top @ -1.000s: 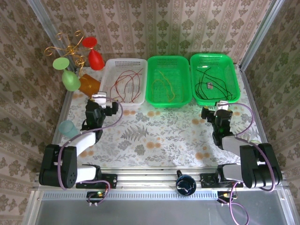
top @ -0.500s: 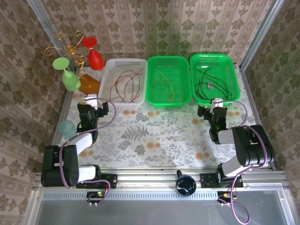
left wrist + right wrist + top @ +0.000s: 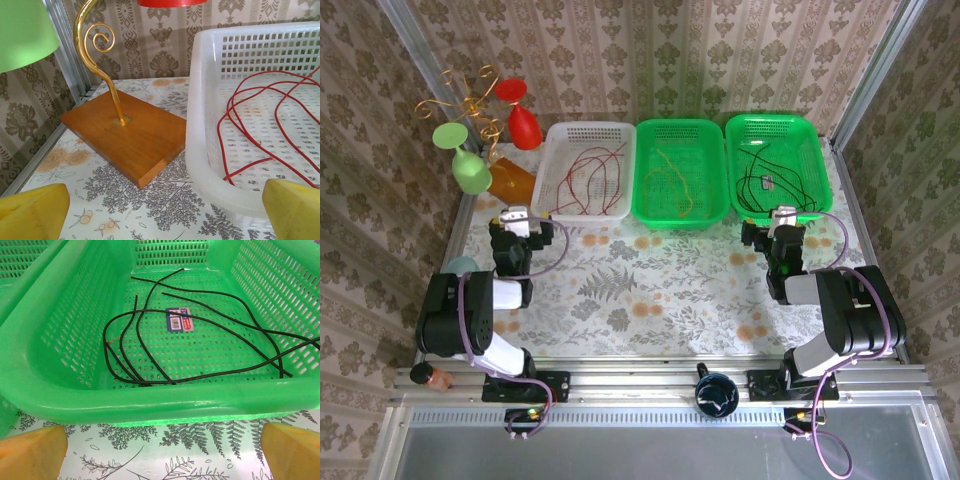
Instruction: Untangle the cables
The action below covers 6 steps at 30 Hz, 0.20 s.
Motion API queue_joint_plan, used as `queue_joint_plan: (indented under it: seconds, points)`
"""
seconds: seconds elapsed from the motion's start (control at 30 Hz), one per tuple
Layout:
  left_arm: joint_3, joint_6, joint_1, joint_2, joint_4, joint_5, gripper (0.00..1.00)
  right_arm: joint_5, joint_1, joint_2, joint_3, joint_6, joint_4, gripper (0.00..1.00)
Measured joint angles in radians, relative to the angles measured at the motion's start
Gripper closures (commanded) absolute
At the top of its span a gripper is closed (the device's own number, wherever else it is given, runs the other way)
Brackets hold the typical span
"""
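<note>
Left hand (image 3: pixel 162 210) and right hand (image 3: pixel 160 447) spread, empty; thin red cables (image 3: pixel 595 178) lie in white perforated plastic basket (image 3: pixel 586 129), yellow-olive cables (image 3: pixel 670 180) in middle green basket (image 3: pixel 680 124), black cables (image 3: pixel 772 180) in right green basket (image 3: pixel 772 120), so separation appears complete

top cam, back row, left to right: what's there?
Stand with cups → white basket holding red cables → middle green basket holding yellow cables → right green basket holding black cables.
</note>
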<state>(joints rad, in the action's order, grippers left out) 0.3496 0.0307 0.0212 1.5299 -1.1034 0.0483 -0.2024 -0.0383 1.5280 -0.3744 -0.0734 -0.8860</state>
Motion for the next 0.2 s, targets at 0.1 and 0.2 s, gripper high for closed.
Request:
queue_joint_plan:
  seconds: [0.1,0.2]
  points:
    - [0.006,0.000,-0.002,0.000,0.011,-0.011,0.00,0.000,0.000,0.000,0.000,0.000,0.000,0.00]
    - [0.008,0.000,-0.002,0.000,0.014,-0.011,0.00,0.000,0.000,0.000,-0.003,0.000,0.004,0.00]
